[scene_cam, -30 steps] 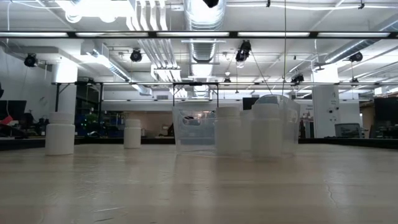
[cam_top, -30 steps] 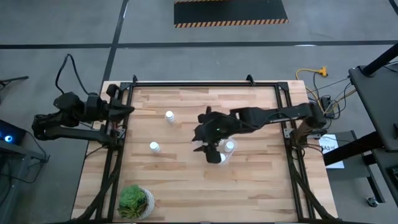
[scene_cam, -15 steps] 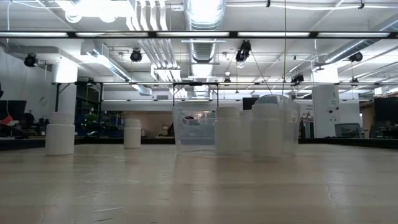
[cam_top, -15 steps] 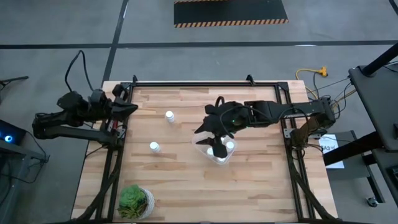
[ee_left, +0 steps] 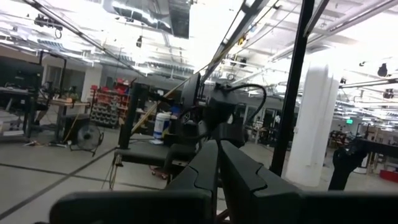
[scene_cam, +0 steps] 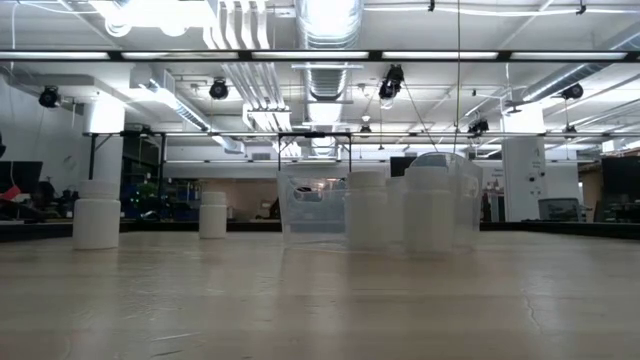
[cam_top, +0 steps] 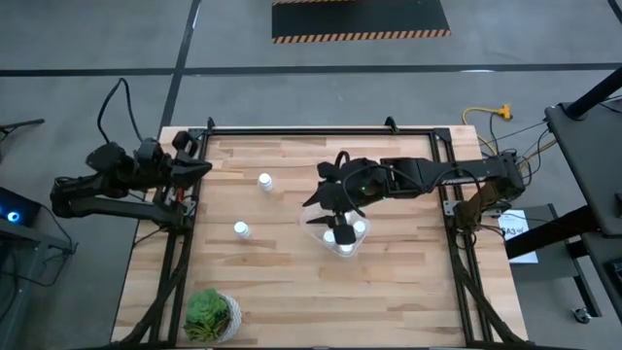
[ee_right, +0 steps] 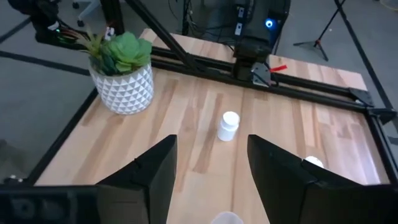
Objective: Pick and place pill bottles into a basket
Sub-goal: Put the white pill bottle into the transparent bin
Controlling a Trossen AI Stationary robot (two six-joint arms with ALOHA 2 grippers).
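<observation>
The clear basket [cam_top: 354,252] stands mid-table with several white pill bottles [cam_top: 342,236] upright in it; in the low view the basket [scene_cam: 312,208] shows bottles [scene_cam: 430,207] behind its wall. Two more bottles stand on their bases on the wood, one farther back [cam_top: 264,181] and one nearer [cam_top: 241,229]. My right gripper [cam_top: 321,208] hangs open and empty above the basket's far-left corner; its wrist view shows open fingers [ee_right: 211,146] and the two loose bottles [ee_right: 229,125] [ee_right: 313,162]. My left gripper [cam_top: 202,165] is shut at the table's left edge, also in its wrist view [ee_left: 219,152].
A green potted plant [cam_top: 212,313] in a white pot stands at the near left corner and shows in the right wrist view [ee_right: 122,73]. Black frame rails [cam_top: 321,130] run along the table's edges. Bare wood lies between the basket and the loose bottles.
My right gripper has risen a little and still hangs over the basket, partly hiding the bottles inside. The bottles and the basket have stayed where they were.
</observation>
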